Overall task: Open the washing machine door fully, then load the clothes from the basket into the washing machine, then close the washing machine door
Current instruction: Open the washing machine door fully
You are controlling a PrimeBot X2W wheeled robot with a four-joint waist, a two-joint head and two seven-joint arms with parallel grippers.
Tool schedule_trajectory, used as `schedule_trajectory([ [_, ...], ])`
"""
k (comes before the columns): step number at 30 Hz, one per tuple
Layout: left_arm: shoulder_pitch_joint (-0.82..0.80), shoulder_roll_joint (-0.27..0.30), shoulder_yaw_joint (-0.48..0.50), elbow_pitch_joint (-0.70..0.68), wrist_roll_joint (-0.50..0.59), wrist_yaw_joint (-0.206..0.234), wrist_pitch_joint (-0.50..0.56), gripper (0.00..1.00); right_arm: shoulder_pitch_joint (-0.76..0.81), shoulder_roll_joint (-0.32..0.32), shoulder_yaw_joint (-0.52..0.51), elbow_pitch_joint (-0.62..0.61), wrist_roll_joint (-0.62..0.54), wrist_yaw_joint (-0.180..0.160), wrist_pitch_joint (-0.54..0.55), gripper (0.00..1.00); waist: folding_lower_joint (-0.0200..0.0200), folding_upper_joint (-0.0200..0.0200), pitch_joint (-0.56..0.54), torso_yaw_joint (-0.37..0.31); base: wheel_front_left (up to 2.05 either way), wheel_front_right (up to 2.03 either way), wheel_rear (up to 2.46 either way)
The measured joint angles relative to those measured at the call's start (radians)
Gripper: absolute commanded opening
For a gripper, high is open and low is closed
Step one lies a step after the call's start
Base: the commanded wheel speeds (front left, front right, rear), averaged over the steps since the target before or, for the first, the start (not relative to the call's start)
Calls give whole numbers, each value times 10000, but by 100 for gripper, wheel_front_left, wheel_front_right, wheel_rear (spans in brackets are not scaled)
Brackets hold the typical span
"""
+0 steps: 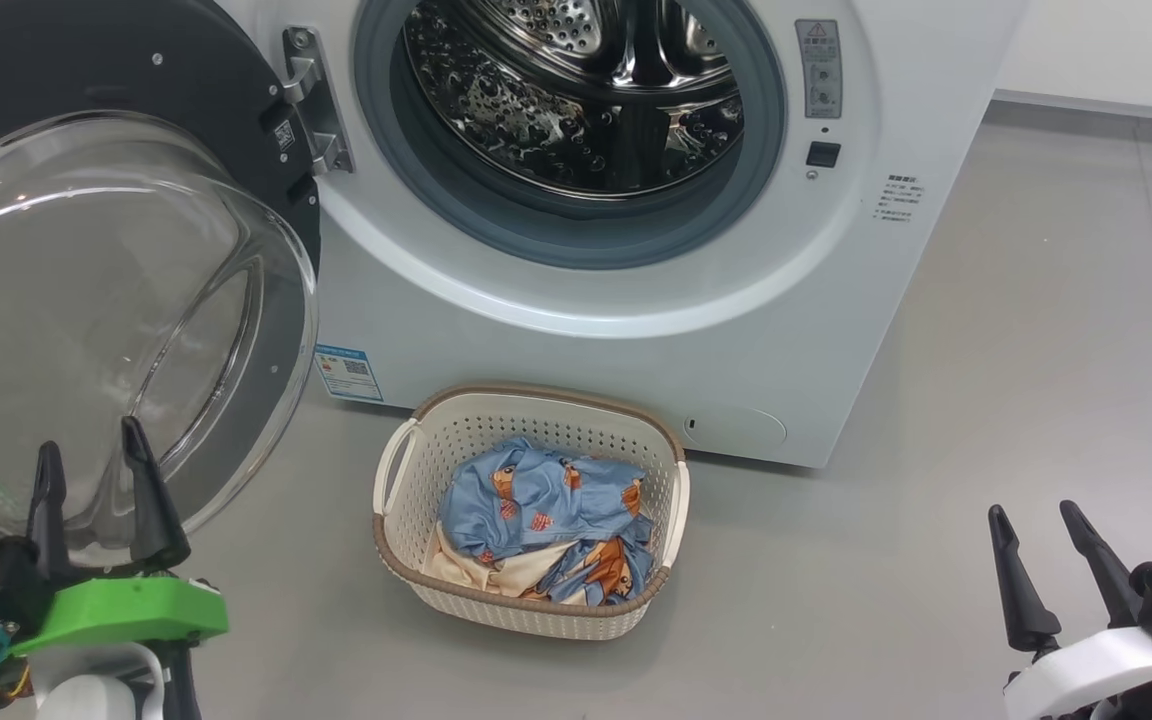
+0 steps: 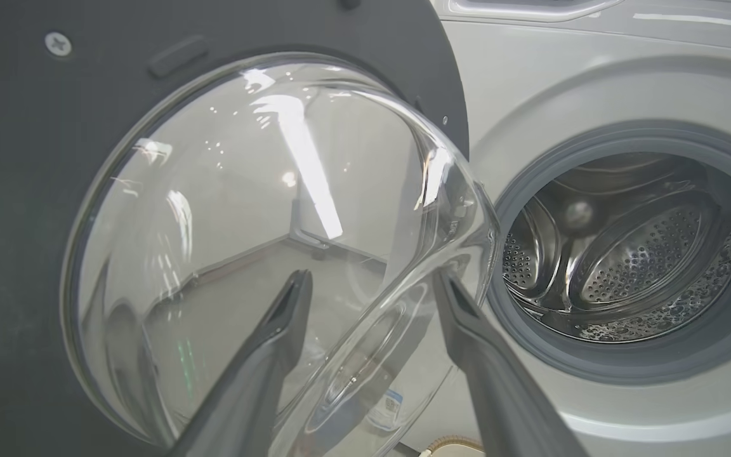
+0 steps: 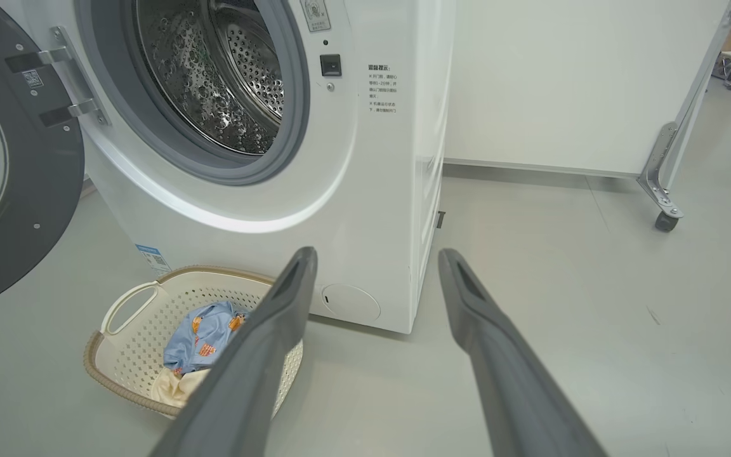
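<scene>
Cream perforated plastic basket (image 1: 398, 520) in front of the white washing machine (image 1: 636, 350) holds light-blue cartoon-print clothes (image 1: 536, 500), maybe a cream piece (image 1: 461, 572) underneath; black glass-bowl door (image 1: 186, 90) hangs open left, left gripper (image 1: 90, 434) and right gripper (image 1: 1032, 508) both spread.

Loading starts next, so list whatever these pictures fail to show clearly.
- Head view: the clothes pile on each other in the basket; piece count unclear.
- Head view: the washing machine door is cut off by the left and top edges.
- Head view: the warning label print is too small to read.
- Right wrist view: a finger of the right gripper covers part of the basket.
</scene>
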Motion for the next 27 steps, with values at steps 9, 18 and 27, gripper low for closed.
schedule_trajectory([
  [9, 736, 0, -205, 31, 4, -125, 0, 100, -266, 79, 161, -150, 0, 0, -2, 100, 0, 0, 91, -491, 0, 0, 0],
  [18, 1365, 0, -173, 163, 19, -127, 0, 100, -291, 111, 272, -196, 0, 0, 0, 100, 0, 0, 118, -1076, 0, 0, 0],
  [27, 1812, 2, -198, 123, 92, -146, 2, 100, -301, 115, 387, -194, 0, 0, 0, 100, 0, 0, 67, -1619, 0, 0, 0],
])
